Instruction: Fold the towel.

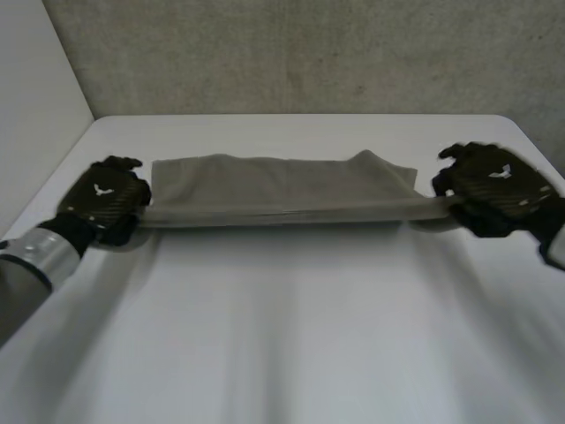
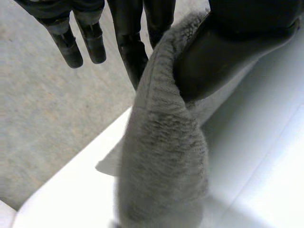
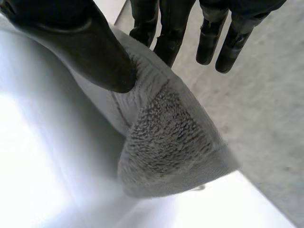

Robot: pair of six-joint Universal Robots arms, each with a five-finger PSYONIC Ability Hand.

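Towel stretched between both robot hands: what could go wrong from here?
1. Slip: the left robot hand and the right robot hand each pinch only one end of the towel between the thumb and some fingers. The other fingers stand clear, so a hard tug could pull an end free.
2. Crooked fold: the towel's far edge humps up near the right end, so the layers may land misaligned on the table.

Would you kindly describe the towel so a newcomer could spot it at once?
On the white table, look at the far half. A grey towel stretches between the left hand and the right hand, each pinching one end. It alone is soft and fuzzy against the smooth table.
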